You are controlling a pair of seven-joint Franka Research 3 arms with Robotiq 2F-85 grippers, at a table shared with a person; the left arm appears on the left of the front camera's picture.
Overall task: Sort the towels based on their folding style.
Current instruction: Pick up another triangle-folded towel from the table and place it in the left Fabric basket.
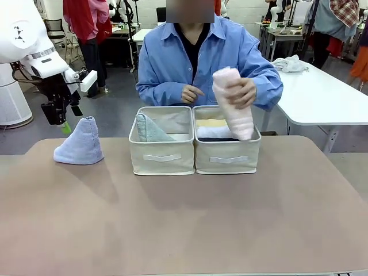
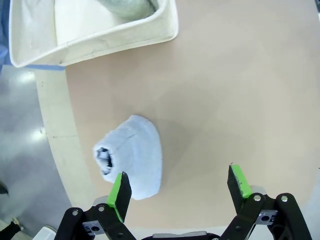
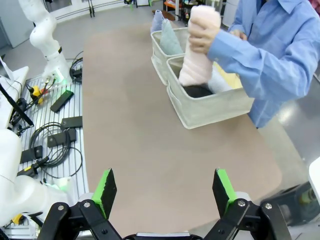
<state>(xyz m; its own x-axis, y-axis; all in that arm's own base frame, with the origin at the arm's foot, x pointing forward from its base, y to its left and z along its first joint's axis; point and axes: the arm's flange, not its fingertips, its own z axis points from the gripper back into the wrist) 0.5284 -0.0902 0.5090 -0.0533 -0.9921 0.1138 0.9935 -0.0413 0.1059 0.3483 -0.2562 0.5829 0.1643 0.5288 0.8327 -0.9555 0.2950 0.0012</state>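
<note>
A lavender-blue cone towel point(image 1: 80, 144) point(image 2: 134, 157) stands on the table at the left. My left gripper point(image 1: 62, 121) point(image 2: 179, 187) hangs open just above it and to its left; in the wrist view the cone sits under one finger, not in the gap. A grey-green cone towel point(image 1: 149, 129) point(image 3: 170, 41) is in the left bin point(image 1: 162, 156). The right bin point(image 1: 226, 156) holds yellow point(image 1: 211, 122), white point(image 1: 213, 132) and dark grey point(image 3: 197, 91) rolls. The person's hand holds a pale pink roll point(image 1: 230, 98) point(image 3: 200, 47) upright over that bin. My right gripper point(image 3: 164, 187) is open above bare table.
The two beige bins stand side by side at the table's far middle, with the person right behind them. The front half of the brown table point(image 1: 184, 224) is free. A white table point(image 1: 328, 98) stands at the back right. Cables and gear point(image 3: 55, 125) lie beside the table.
</note>
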